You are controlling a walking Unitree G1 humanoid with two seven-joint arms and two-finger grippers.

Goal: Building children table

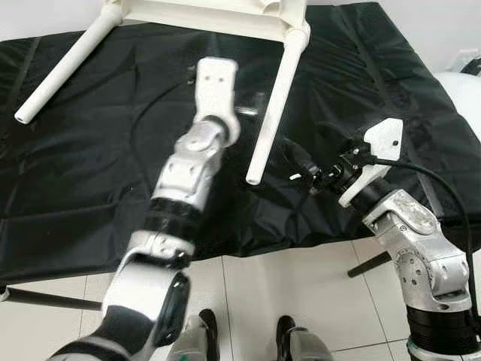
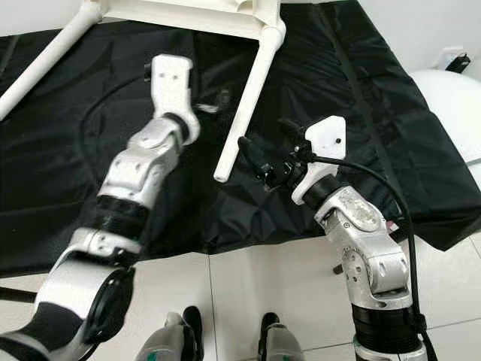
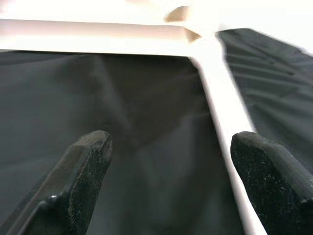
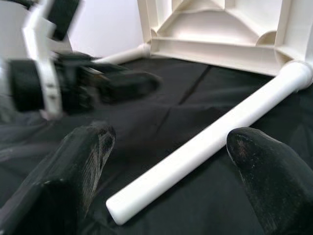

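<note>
My right tool point(image 1: 304, 171), open and empty, faces the white leg point(image 1: 276, 101), whose free end points toward it.

Bright, even indoor light fills the scene. The white table frame point(image 3: 98, 41) blows out to glare in the left wrist view, its edges soft. The black cloth point(image 1: 90, 173) beneath it shows faint sheen on its creases. Nearby fingers point(image 4: 83, 161) look sharp.
</note>
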